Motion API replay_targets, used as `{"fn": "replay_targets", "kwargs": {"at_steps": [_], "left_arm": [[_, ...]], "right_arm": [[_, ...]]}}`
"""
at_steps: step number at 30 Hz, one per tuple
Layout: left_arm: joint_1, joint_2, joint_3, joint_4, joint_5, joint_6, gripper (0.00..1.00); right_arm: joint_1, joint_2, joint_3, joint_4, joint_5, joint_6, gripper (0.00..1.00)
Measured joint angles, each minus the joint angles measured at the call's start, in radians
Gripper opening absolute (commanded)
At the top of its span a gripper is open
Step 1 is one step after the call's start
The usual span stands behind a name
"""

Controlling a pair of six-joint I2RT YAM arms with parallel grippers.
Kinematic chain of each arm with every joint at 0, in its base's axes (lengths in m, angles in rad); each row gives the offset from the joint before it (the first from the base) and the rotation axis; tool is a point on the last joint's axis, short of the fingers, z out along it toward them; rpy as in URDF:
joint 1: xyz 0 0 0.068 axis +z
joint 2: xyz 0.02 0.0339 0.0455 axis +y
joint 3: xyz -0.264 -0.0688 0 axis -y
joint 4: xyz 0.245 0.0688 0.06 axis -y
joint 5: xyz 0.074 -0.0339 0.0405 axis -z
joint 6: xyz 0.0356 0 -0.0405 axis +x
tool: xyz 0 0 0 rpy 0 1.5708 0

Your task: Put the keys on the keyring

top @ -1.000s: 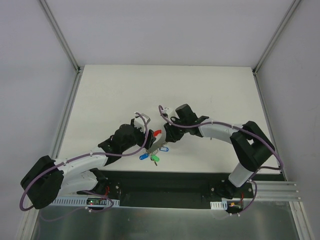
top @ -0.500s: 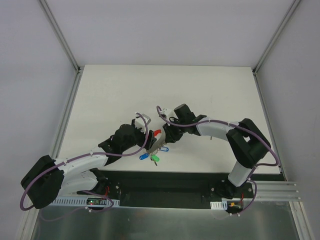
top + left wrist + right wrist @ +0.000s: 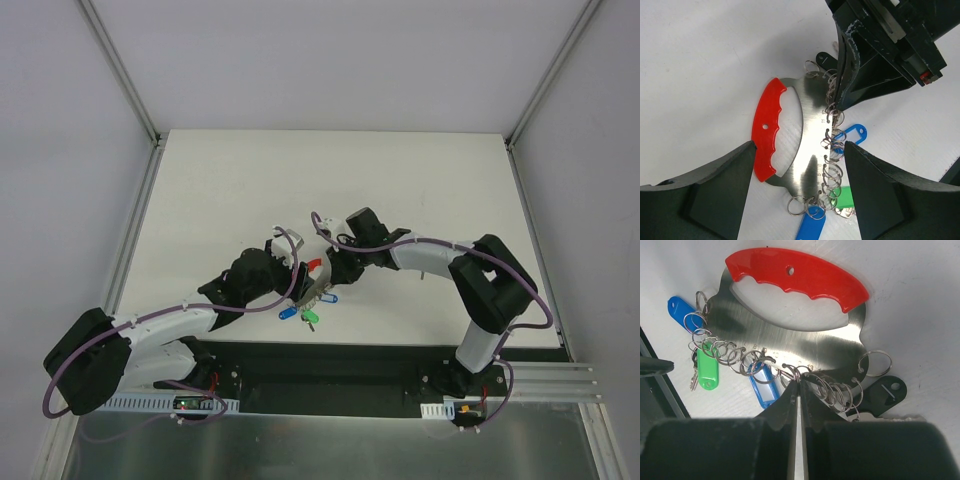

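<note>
– Right gripper (image 3: 800, 382) first: how do its jaws stand?
– Pressed together, with only a hairline slit between them. Its tips sit on the row of rings (image 3: 735, 357) along the curved edge of the keyring (image 3: 790, 335), about mid-row. Whether a ring's wire is pinched there, I cannot tell.
– Where is the keyring?
– Flat on the white bench (image 3: 220, 190), near its front edge, between the two arms. It is a steel half-moon plate with a red handle (image 3: 800, 277) across the straight side and small split rings crowded along the curve.
– And the left gripper (image 3: 799, 150)?
– Jaws wide apart, holding nothing. It straddles the keyring, one finger just beside the handle, the other just beside the ring row.
– The keys (image 3: 693, 382)?
– All at the ring row, on coloured tags. A green tag (image 3: 707, 371) lies with a small silver key beside it and a blue tag (image 3: 677, 310) near it, toward one end. A second blue one lies just beside the right gripper's tips. A black tag (image 3: 885, 390) lies at the other end, its lower part hidden behind the finger. They look hooked to rings, but the tangle is too fine to be sure.
</note>
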Motion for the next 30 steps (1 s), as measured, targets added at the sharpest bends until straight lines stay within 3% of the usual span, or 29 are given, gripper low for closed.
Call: {"fn": "replay_targets", "kwargs": {"at_steps": [7,18,30], "left_arm": [[0.006,-0.012,0.000,0.001,0.008,0.007,0.71],[0.040,-0.126,-0.029,0.035,0.079,0.006,0.71],[0.068,-0.338,-0.044,0.117,0.220,0.015,0.74]], "right_arm": [[0.000,-0.021,-0.002,-0.006,0.002,-0.003,0.01],[0.046,-0.214,-0.024,-0.006,0.063,-0.036,0.01],[0.083,-0.623,-0.159,0.131,0.097,-0.044,0.01]]}}
